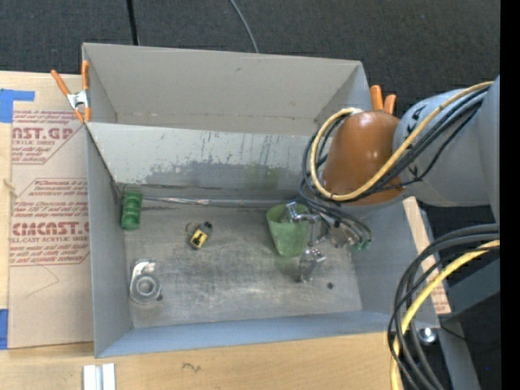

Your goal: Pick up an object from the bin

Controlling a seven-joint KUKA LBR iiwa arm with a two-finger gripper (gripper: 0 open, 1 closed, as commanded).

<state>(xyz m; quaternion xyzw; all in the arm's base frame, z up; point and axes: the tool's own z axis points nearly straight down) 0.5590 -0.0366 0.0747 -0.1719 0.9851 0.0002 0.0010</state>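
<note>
Nearest the front wall there's a clear cup (145, 283) off in the left corner, well apart from me, so not my problem. My gripper (306, 265) is low over the bin (244, 315) floor, right of the middle, with the tip about on the metal as far as I can tell.

What matters is the pale green piece (284, 232). It sits just to my left and a touch farther back, right up against the gripper's side. From what I can see it's beside me, not inside my grip. It looks like a soft see-through cup or scrap, longer front-to-back than across, maybe a bit tilted.

Honestly I can't tell whether I'm spread or clamped, since the metal parts overlap there, and I won't claim I've got anything. My guess is the next move hinges on shifting left and back to straddle that piece across its narrow side.

Farther left is a small yellow-and-black bit (197, 236), then a green roller (130, 210) by the left wall near the back.
</note>
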